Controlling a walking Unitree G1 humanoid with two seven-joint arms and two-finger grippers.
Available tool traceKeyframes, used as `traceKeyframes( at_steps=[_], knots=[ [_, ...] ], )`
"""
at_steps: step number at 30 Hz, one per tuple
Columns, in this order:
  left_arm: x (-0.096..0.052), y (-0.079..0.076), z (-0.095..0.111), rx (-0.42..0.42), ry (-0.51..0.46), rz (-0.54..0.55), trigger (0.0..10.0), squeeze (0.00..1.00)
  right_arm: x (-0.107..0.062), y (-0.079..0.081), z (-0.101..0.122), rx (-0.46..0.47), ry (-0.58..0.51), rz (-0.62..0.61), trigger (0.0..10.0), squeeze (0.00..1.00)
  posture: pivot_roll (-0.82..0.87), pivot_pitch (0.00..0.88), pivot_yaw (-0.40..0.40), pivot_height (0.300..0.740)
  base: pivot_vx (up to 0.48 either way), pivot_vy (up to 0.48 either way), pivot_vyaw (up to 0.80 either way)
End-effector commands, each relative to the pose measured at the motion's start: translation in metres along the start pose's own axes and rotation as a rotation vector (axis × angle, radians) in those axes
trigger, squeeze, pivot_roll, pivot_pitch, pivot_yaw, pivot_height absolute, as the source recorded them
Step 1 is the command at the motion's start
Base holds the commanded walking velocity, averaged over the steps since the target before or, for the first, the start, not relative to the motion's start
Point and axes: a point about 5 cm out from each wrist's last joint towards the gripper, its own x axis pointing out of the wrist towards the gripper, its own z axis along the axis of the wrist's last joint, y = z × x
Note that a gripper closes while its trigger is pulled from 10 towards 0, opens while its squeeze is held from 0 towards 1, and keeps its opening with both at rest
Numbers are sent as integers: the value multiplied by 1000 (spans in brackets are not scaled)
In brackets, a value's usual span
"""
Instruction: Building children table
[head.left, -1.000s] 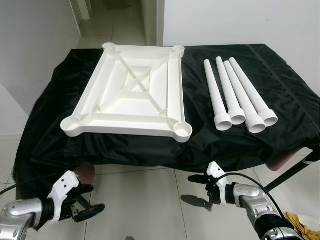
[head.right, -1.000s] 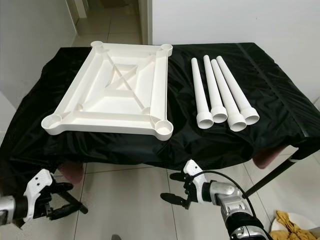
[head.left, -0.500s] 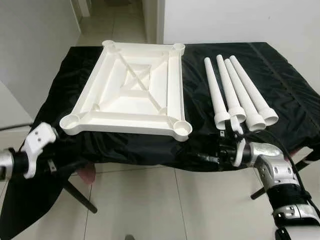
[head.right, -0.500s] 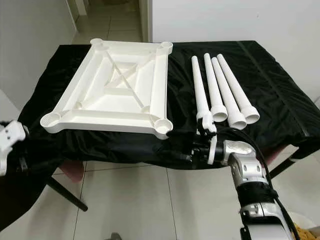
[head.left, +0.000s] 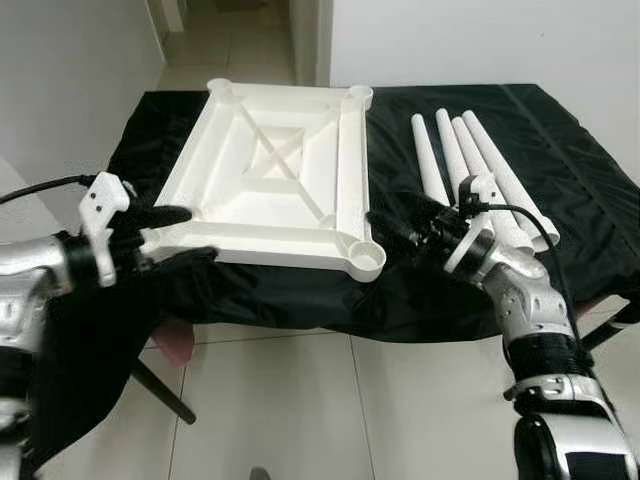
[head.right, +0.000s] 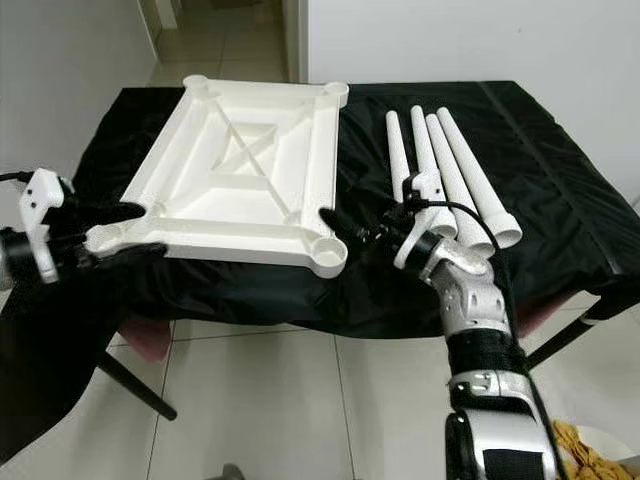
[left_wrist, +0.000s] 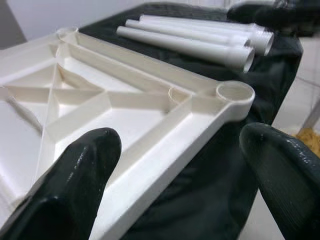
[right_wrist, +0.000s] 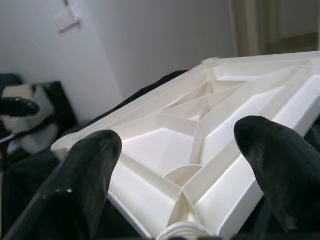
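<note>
A white tabletop (head.left: 270, 170) lies upside down on the black-covered table, with round leg sockets at its corners. Four white legs (head.left: 432, 170) lie side by side to its right, wide ends toward me. My left gripper (head.left: 180, 237) is open at the tabletop's near-left corner, one finger over the rim and the other in front of the edge. The left wrist view looks across the tabletop (left_wrist: 125, 100) toward the legs (left_wrist: 190, 42). My right gripper (head.left: 395, 228) is open just right of the near-right corner socket (head.left: 365, 258), pointing left at it. Nothing is held.
The black cloth (head.left: 560, 160) drapes over the table's front and sides. Below is tiled floor (head.left: 300, 410) with a black stand leg (head.left: 160, 390) at the left. White walls stand at the back and left, and a doorway opens behind the table.
Both arms rose from below the table's front edge. The left gripper moved up and right to the near-left corner; the right gripper moved up and left to the near-right corner.
</note>
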Motion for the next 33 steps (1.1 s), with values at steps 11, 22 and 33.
traceKeyframes(
  at_steps=[11, 22, 33],
  knots=[
    [14, 28, -21, -188, -64, 777, 10000, 0, 8, 3, 8, -74, -176, -402, 10000, 0, -25, 0, 28, 740, 0, 0, 0],
    [8, 21, -35, -152, -121, 1012, 10000, 0, 3, 2, 8, -203, -191, -543, 10000, 0, -15, 0, 58, 740, 0, 0, 0],
    [22, 16, -27, -92, -135, 973, 10000, 0, 5, 7, 4, -241, -181, -572, 10000, 0, -29, 0, 52, 740, 0, 0, 0]
  ],
)
